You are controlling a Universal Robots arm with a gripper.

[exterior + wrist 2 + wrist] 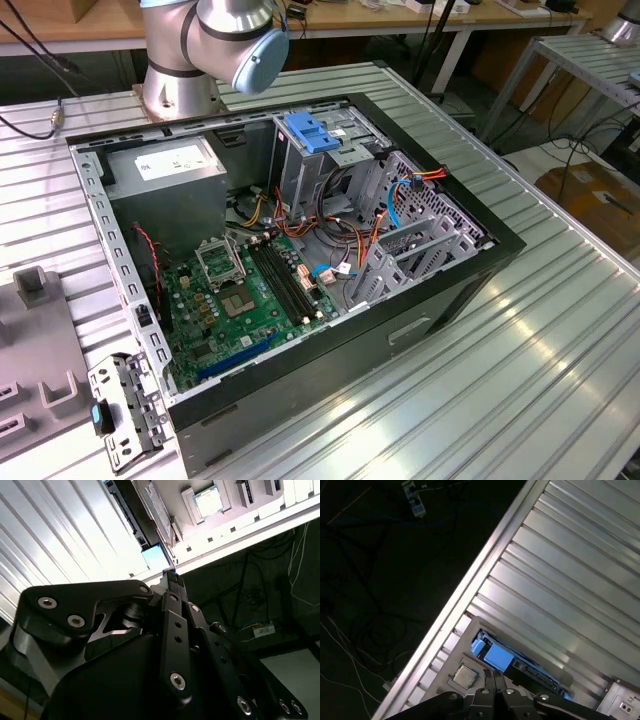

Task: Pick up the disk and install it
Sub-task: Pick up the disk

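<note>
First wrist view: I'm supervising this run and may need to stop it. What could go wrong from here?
The gripper is still high above the disk, with a processor chip right beside it; a slightly off approach might strike the chip. In the exterior view, loose cables crowd the drive cage and could snag the disk at installation.

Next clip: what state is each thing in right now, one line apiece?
gripper: shut, empty, tips aimed at the disk.
disk: seated in the grey tray, not gripped.
processor chip: lying flat in the tray.
computer case: side open, insides exposed.
</note>
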